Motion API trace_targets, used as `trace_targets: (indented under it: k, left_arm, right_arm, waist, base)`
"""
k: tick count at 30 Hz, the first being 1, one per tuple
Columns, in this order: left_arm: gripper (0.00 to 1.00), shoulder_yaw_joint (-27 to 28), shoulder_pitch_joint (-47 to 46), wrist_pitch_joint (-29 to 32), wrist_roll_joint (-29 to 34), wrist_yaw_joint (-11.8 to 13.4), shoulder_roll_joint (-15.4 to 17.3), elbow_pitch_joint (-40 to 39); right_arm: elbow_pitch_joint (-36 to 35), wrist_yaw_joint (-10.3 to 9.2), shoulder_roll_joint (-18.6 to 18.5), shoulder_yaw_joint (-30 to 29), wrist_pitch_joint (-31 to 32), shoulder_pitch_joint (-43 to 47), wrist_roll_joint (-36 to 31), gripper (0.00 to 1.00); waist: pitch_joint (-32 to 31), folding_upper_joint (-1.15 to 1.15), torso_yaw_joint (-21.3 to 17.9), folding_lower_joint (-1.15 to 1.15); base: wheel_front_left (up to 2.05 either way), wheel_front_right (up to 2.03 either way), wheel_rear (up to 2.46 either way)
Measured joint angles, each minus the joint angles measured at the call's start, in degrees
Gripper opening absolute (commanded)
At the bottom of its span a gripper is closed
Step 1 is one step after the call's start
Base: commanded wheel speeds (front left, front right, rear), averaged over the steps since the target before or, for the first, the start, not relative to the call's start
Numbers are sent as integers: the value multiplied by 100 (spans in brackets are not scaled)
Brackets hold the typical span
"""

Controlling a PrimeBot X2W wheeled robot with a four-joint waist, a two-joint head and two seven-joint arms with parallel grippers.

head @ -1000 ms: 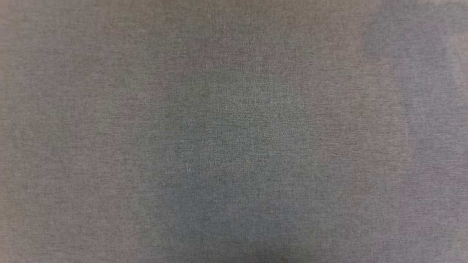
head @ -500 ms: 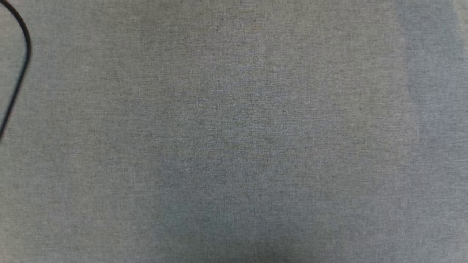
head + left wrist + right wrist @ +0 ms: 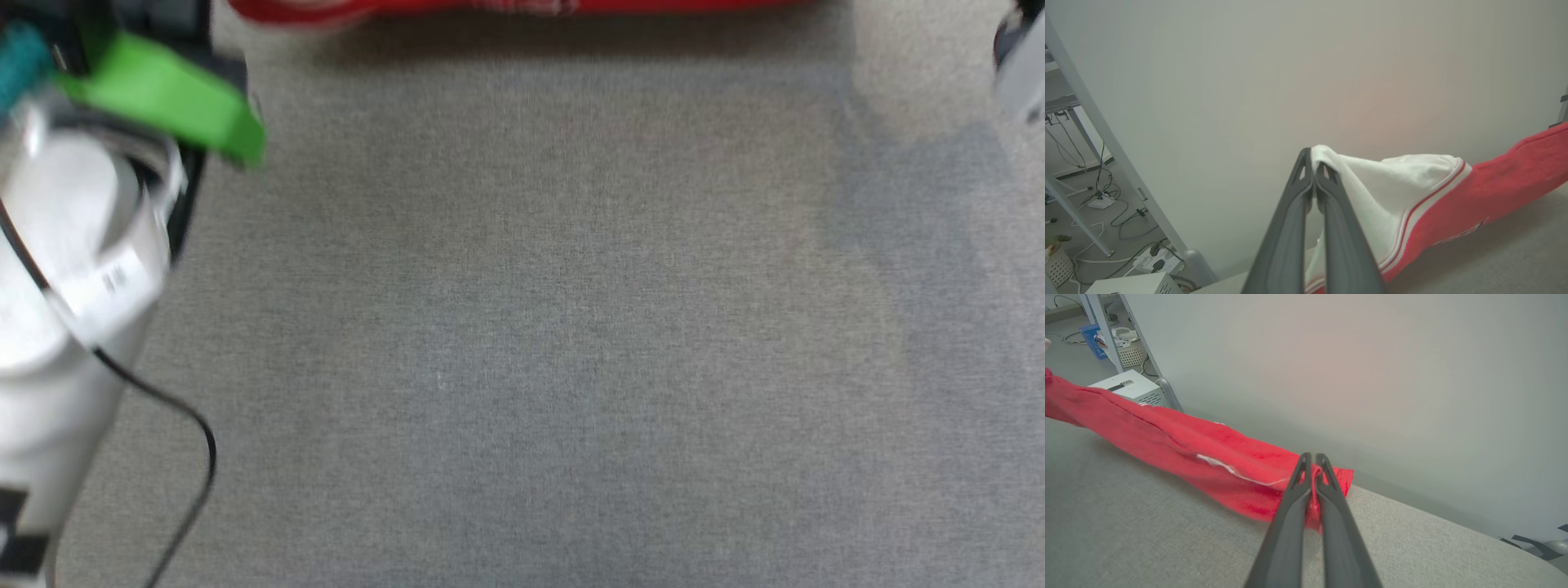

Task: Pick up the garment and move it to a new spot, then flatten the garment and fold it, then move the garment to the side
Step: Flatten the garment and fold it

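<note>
Red cloth with a white short sleeve: the garment (image 3: 1453, 204) hung stretched between my two grippers, over the grey fabric tabletop (image 3: 1515, 253).

Left gripper (image 3: 1313, 163): clenched, its tips pinching the edge of the white sleeve. From the tips the sleeve ran off to this gripper's right, past red-and-white striped trim, into the red body. Part of a dark, white-edged print showed on the red, but was not readable. The cloth's lower edge, below and right of the fingers, sat close to the tabletop; I could not judge contact.

Right gripper (image 3: 1312, 463): clenched on a red corner of the garment. The cloth trailed away to this gripper's left, with a thin white line across it. Tabletop lay beneath the fingers and to either side. A plain pale wall (image 3: 1372, 375) stood beyond the tips. A white box (image 3: 1133, 390) sat far to the upper left.

Head view: the garment was a blurred red strip at the top edge.
</note>
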Motion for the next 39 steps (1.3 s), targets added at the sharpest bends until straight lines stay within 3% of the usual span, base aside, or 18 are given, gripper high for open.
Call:
trace_targets:
  k: [6,10,14,22,31,39]
  left_arm:
    - [0,-111,2056,132,-253,466,430,-880]
    - [0,-197,3278,204,-499,853,493,-1272]
    - [0,-332,4163,229,-657,1053,539,-1446]
    - [0,-587,5426,606,-1258,1194,595,-1785]
    - [0,-996,6336,1227,-1976,1018,560,-1873]
    - [0,-884,6102,944,-1711,1011,578,-1918]
  right_arm:
    - [-491,0,-474,342,-145,1271,209,0]
    - [-668,0,-509,470,-234,2191,348,0]
    - [-725,0,-538,463,-368,3095,461,0]
    - [-765,0,-628,269,-490,4662,675,0]
    - [-1251,0,-854,-16,-33,5872,768,0]
    - [-1607,0,-861,-599,242,6094,746,0]
  waist:
    - [-598,0,28,0]
    - [-973,0,36,0]
    - [-1314,0,48,0]
    - [-1869,0,81,-1]
    - [-2188,0,-22,-1]
    - [-2106,0,-14,0]
  base:
    - [0,0,0]
    - [0,0,0]
    - [0,0,0]
    - [0,0,0]
    - [0,0,0]
    - [0,0,0]
